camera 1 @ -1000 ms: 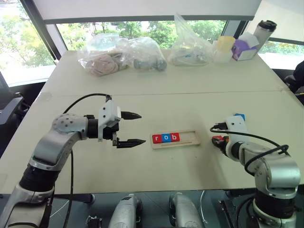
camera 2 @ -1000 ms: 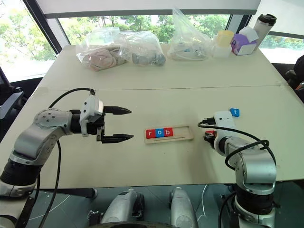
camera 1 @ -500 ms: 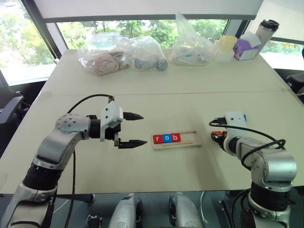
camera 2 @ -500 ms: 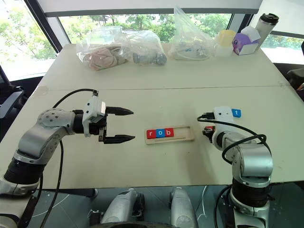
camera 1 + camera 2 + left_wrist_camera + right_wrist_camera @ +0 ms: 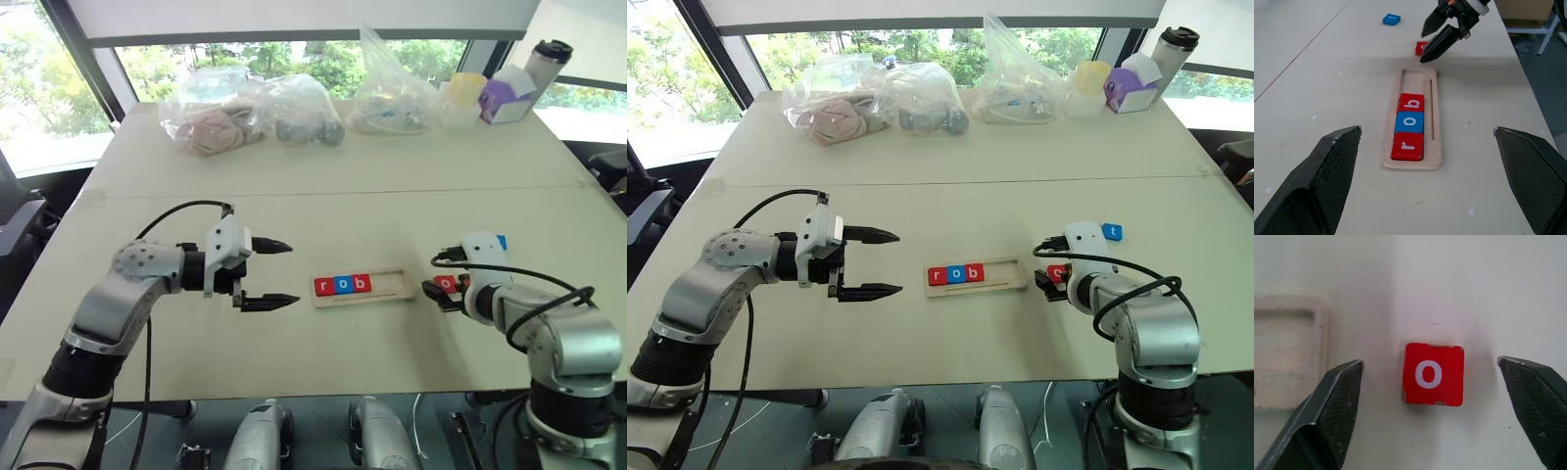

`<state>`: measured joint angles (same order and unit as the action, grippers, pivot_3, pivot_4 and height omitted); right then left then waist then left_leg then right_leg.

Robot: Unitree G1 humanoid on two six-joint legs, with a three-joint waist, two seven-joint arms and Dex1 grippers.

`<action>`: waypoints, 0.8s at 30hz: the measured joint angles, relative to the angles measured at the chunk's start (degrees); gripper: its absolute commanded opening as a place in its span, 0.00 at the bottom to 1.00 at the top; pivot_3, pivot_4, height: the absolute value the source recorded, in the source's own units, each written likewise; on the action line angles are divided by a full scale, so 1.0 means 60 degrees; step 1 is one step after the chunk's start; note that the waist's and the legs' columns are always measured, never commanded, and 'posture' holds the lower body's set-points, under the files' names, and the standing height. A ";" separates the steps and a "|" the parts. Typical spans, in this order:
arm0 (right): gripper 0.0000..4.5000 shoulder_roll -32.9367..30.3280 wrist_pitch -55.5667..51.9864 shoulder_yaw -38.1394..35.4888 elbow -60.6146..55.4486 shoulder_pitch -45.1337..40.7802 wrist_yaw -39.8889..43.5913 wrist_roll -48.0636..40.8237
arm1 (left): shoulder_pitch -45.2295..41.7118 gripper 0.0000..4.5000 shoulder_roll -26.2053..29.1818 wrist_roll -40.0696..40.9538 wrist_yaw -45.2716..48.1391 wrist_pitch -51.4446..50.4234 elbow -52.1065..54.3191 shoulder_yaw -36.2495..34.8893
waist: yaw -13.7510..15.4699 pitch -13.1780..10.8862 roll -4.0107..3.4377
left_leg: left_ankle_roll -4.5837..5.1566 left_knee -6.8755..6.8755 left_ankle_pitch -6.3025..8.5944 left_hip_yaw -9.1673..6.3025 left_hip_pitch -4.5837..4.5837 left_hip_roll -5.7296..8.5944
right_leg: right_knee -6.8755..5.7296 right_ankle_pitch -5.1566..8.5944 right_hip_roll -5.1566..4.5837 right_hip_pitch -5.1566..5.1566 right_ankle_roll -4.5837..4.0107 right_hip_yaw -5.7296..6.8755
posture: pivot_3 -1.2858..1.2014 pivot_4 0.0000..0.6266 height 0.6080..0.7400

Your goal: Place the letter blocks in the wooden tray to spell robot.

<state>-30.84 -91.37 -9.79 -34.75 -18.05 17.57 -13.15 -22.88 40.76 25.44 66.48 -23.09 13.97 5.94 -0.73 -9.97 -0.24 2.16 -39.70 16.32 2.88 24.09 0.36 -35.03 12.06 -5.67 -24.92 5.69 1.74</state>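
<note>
The wooden tray [image 5: 390,285] lies at mid-table, with red r [image 5: 1407,146], blue o [image 5: 1409,122] and red b [image 5: 1411,103] filling its left part. Just off the tray's right end a red o block [image 5: 1433,374] lies flat on the table. My right gripper [image 5: 436,291] is open, and its fingers [image 5: 1337,406] stand on either side of that block without touching it. A blue t block [image 5: 1111,232] rests farther back on the right. Left of the tray hovers my left gripper [image 5: 292,272], open and empty, pointing toward it.
Along the table's far edge lie several clear plastic bags [image 5: 253,116], a yellow cup [image 5: 464,93], a purple box [image 5: 504,102] and a tumbler [image 5: 545,65]. A seam [image 5: 343,191] crosses the table behind the tray.
My right gripper has opened, and the red o block now lies on the table between its fingers. The left arm has stayed in place.
</note>
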 measured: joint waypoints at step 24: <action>0.99 -0.4921 1.2603 0.4159 0.8178 -0.1926 0.9564 0.1432 | -0.0327 1.00 0.0121 -0.0453 0.0913 0.0733 -0.0569 0.0465 | 0.0033 -0.0060 0.0061 | 0.0001 0.0003 0.0001 0.0017 0.0020 -0.0002 | 0.0064 -0.0004 0.0000 0.0010 0.0004 0.0002 | 0.52 0.24 1.00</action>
<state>-60.37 -15.75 15.16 14.32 -29.61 74.95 -4.56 -24.84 41.49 22.72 71.95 -18.69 10.56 8.73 -0.53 -10.33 0.12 2.16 -39.68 16.32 2.98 24.21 0.34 -34.64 12.04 -5.67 -24.86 5.72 1.75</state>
